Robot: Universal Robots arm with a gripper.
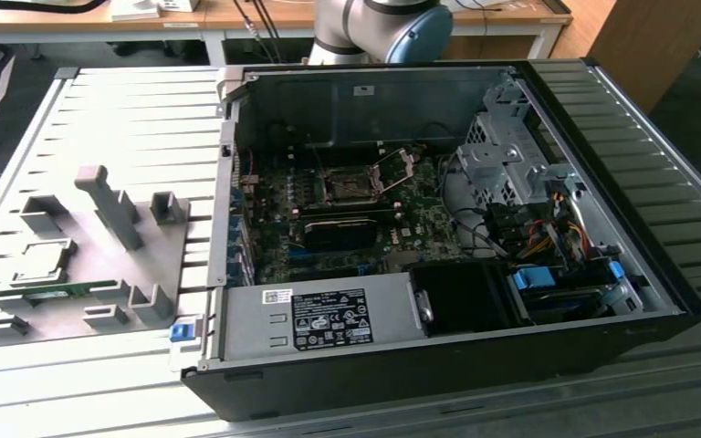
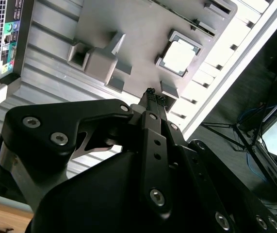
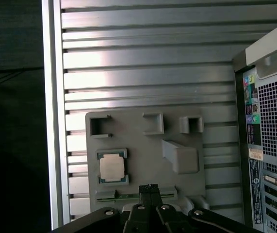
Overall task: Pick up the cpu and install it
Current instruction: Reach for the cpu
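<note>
The cpu [image 1: 41, 259] is a small square chip with a silvery top, lying flat in its nest on the grey fixture plate [image 1: 120, 274] at the exterior view's left. Both wrist views look down on it from well above: cpu [image 2: 179, 55], cpu [image 3: 112, 167]. My gripper [image 2: 153, 94] hangs high over the plate, its black fingertips pressed together with nothing between them. In the first wrist view the gripper [image 3: 149, 187] lines up over the plate's edge, a short way beside the cpu and apart from it. The open socket [image 1: 350, 187] sits on the motherboard inside the case.
The open computer case [image 1: 448, 228] lies on the ribbed metal table [image 1: 131, 109], with a power supply [image 1: 320, 319] at its near side and cables at the exterior view's right. The fixture carries upright grey posts [image 1: 113, 205] and a green memory stick [image 1: 52, 292]. The arm's base [image 1: 381, 27] stands behind the case.
</note>
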